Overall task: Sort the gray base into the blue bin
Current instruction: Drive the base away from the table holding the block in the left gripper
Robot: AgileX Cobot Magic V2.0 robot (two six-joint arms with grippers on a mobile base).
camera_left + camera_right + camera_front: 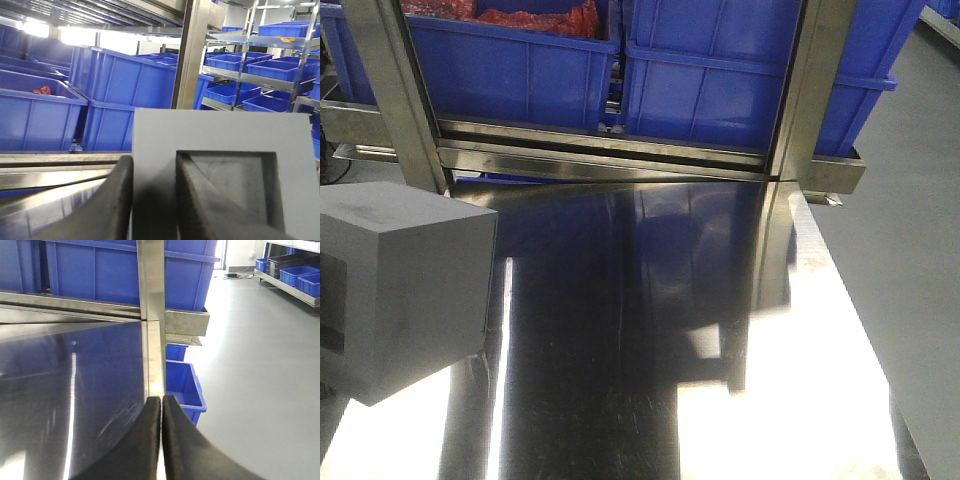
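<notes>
Polished steel table runs up to a rack of crates. The gray base hangs in front and left of the nearest blue bin, with the left gripper clamped on one wall, one finger in the recess, while the right gripper is pressed closed on nothing. Raise the block above the bin's rim before going forward, keep it level, and release well inside.

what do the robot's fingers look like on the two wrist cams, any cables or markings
Only the fingers show. The left fingers and the right fingers look alike: matte black, smooth, curved blades, broad at the base and tapering toward the tip. No cables, markings or arm links are in view.
</notes>
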